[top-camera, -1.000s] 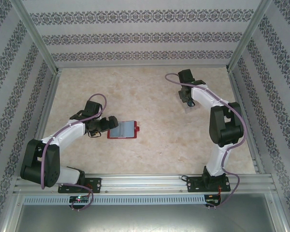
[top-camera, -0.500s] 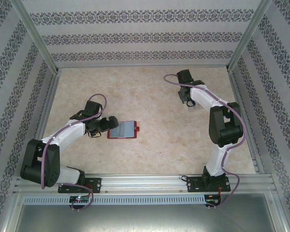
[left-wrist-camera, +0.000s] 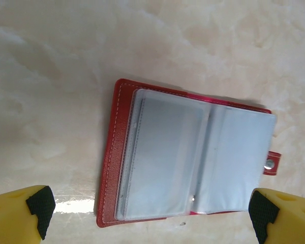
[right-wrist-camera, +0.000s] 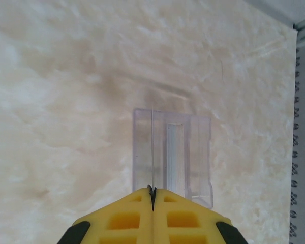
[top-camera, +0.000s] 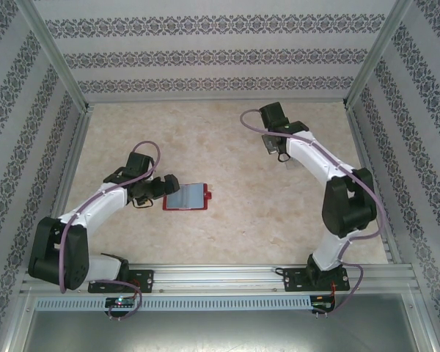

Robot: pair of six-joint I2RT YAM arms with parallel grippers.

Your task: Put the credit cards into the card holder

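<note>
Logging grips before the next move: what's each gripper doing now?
Left gripper: open, empty, above the card holder.
Right gripper: shut on a credit card, edge-on.

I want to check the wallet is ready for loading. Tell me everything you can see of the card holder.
The card holder is a small red folding wallet, leather-like with pale stitching along its edge, lying open and flat on the marbled table. Translucent bluish-grey plastic sleeves cover both halves; a red snap tab with a metal stud sticks out of one side. The open left gripper has its fingertips apart from it.
</note>
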